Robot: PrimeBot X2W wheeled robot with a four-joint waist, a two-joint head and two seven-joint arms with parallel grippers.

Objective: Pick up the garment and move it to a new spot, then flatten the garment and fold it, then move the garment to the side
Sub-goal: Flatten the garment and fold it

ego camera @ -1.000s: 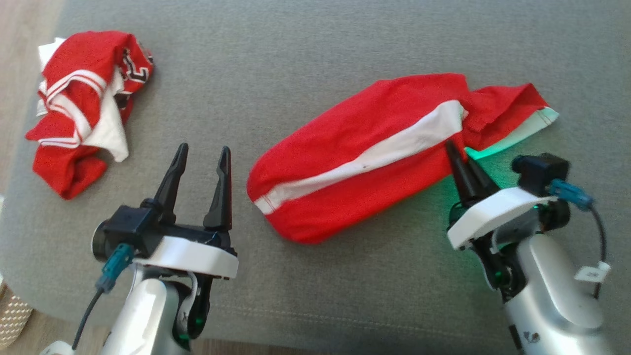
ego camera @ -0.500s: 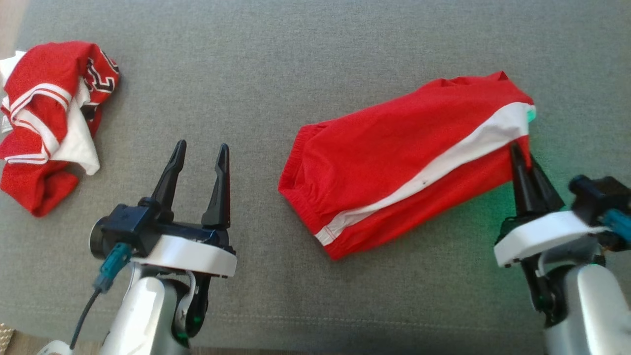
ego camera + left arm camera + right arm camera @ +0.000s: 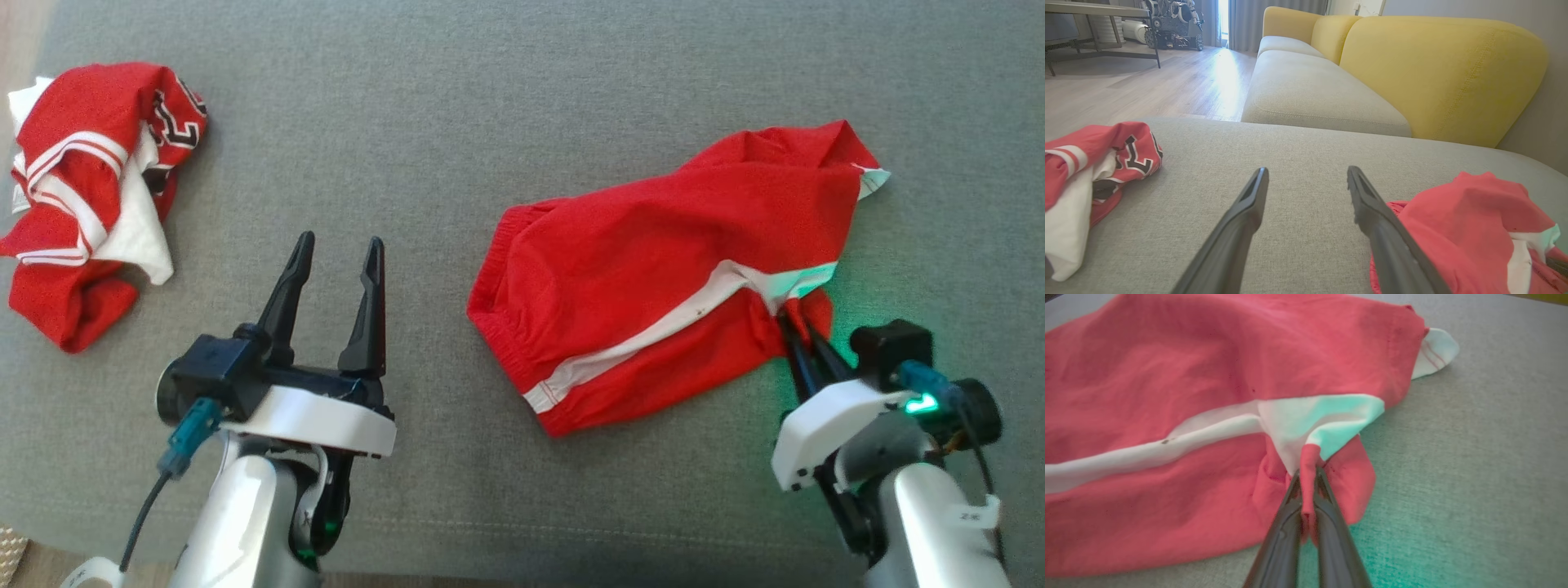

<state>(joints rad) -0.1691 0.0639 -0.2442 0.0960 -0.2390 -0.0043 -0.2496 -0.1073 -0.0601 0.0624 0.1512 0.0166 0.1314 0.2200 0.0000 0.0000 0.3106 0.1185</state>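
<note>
Left hand (image 3: 1307, 169) spread wide, red garment (image 3: 1474, 228) alongside

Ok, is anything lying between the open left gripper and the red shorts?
Nothing visible. Only bare grey cushion separates the left gripper from the red shorts and their near edge. The crumpled jersey lies off on the gripper's other side, and the right gripper is shut on the shorts' far end.
</note>
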